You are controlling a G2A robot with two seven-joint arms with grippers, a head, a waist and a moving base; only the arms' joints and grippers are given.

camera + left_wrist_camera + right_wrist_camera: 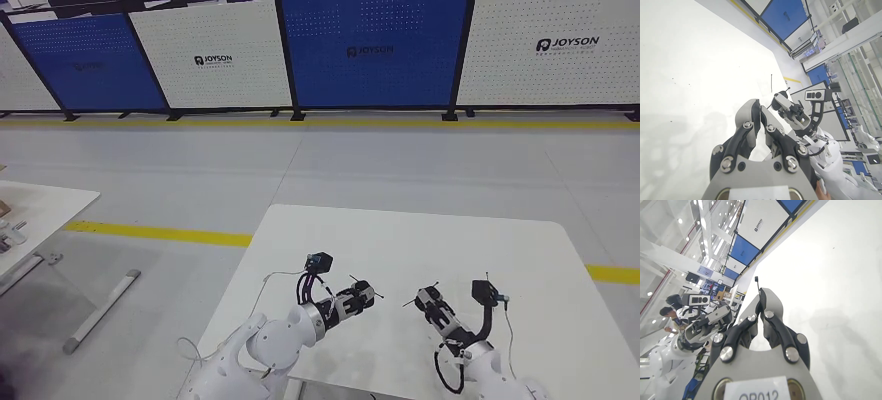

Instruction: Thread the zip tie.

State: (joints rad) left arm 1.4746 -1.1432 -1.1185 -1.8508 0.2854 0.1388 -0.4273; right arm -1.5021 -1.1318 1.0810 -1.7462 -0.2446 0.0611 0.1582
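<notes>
Over the table (829,275), right gripper (761,295) pinches a zip tie (756,279).

3 zip ties (771,83), 2 tools: L tool (759,103), R tool (760,292), 1 table (400,240)

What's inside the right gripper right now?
A black zip tie is pinched in the shut right gripper, its head end sticking out past the fingertips. The strap between the pads is covered, so how it sits there cannot be seen.
</notes>
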